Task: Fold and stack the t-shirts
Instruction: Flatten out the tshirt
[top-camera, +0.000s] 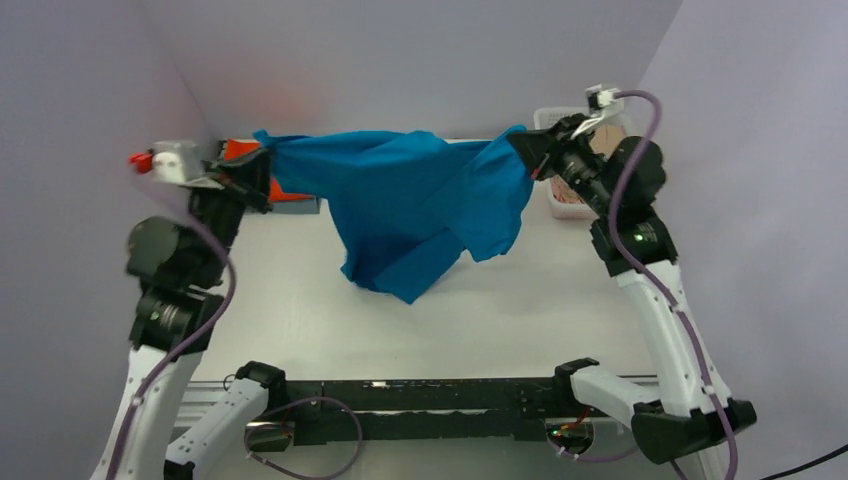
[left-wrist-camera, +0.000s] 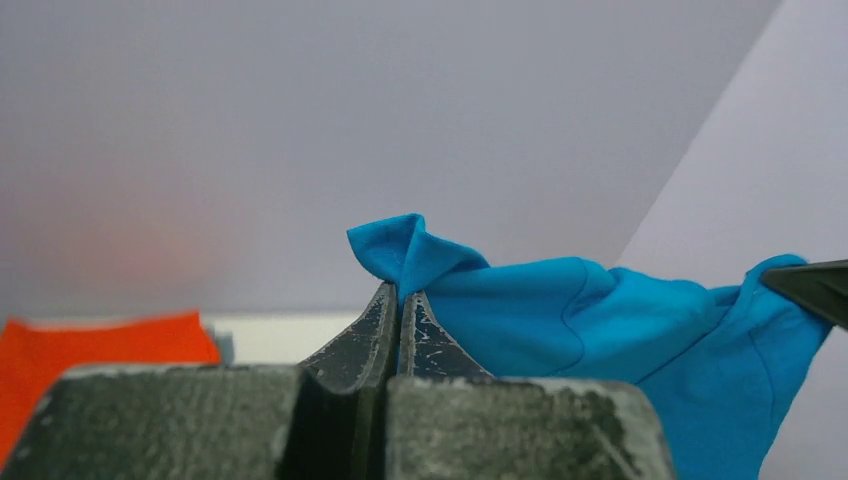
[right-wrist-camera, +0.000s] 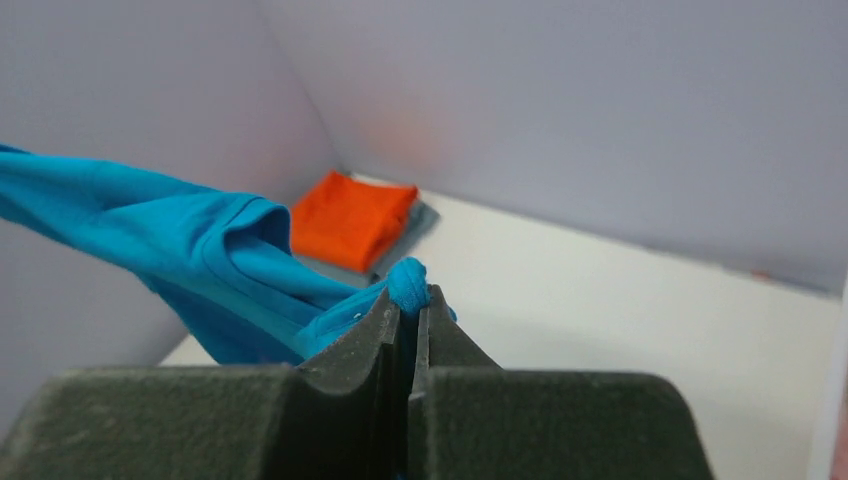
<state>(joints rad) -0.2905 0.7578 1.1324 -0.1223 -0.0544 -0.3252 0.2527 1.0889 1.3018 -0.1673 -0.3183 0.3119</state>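
Note:
The teal-blue t-shirt hangs stretched in the air between my two grippers, its lower part drooping toward the table. My left gripper is shut on its left end, and the left wrist view shows the cloth pinched between the jaws. My right gripper is shut on its right end, with a bunched bit of cloth between the jaws. A folded orange t-shirt lies on a folded grey one at the back left corner, also partly seen from above.
A white lattice basket with pinkish cloth stands at the back right behind my right arm. Grey walls close in the back and both sides. The white table spreads below the hanging shirt.

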